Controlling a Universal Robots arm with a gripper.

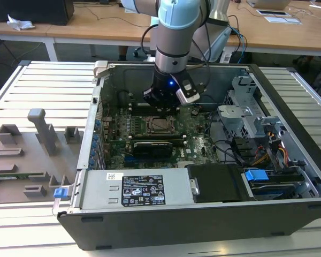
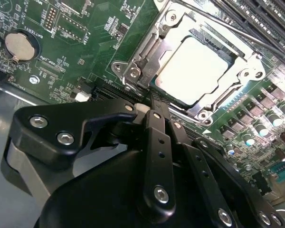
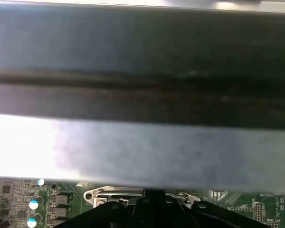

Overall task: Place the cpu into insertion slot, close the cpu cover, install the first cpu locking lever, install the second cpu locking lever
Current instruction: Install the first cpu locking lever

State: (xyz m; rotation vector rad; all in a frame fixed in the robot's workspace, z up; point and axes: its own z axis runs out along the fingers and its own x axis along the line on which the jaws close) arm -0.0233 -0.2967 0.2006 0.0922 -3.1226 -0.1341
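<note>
1. Arm (image 1: pixel 174 32) is reaching down from the upper centre of the exterior view into an open computer case (image 1: pixel 203 214) that is lying on a slatted metal table (image 1: pixel 43 85).
2. Gripper (image 2: pixel 154 111) is showing in the lower half of the second wrist view as a black linkage body, with its tips drawn together to a narrow point; nothing is showing between them, and they appear to be holding nothing.
3. In that view the gripper tip is sitting just beside the near edge of the socket assembly, close to the metal hinge end of the frame; whether it is touching the frame cannot be told.
4. The cpu (image 2: pixel 192 71) is lying flat in the insertion slot (image 2: pixel 157 84) in the upper right of the second wrist view, its pale metal top facing up.
5. The cpu cover (image 2: pixel 143 58) is lying down around the chip, its silver frame bordering the window through which the chip is showing.
6. A thin metal locking lever (image 2: pixel 237 29) is running diagonally along the far side of the socket, toward the upper right of the frame.
7. A round coin battery (image 2: pixel 18 45) is sitting on the green motherboard (image 2: pixel 90 42) in the upper left of the second wrist view, well apart from the socket.
8. In the exterior view the socket (image 1: pixel 159 125) is showing at the centre of the frame, directly below the gripper (image 1: pixel 166 99).
9. In the first wrist view a blurred grey case wall (image 3: pixel 142 142) is spanning the frame, with a strip of the motherboard and the black gripper along the bottom.
</note>
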